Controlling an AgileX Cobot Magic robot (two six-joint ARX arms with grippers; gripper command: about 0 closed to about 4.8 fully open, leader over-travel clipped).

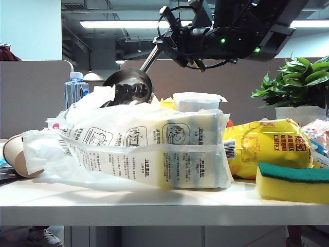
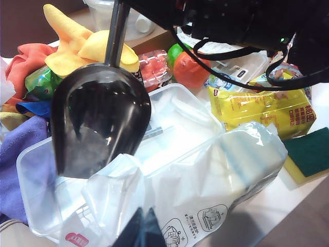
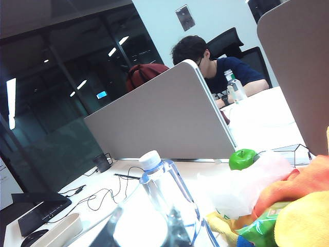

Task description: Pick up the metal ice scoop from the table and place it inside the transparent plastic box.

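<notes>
Exterior view: the right gripper (image 1: 163, 43) is clamped on the handle of the metal ice scoop (image 1: 128, 86), held in the air above the cluttered table (image 1: 154, 198). Left wrist view: the scoop's bowl hangs over the open transparent plastic box (image 2: 185, 123), not yet lowered in or released; the left gripper is shut and empty. Right wrist view: a water bottle (image 3: 167, 193), a green apple, cloths, other items and background show.
</notes>
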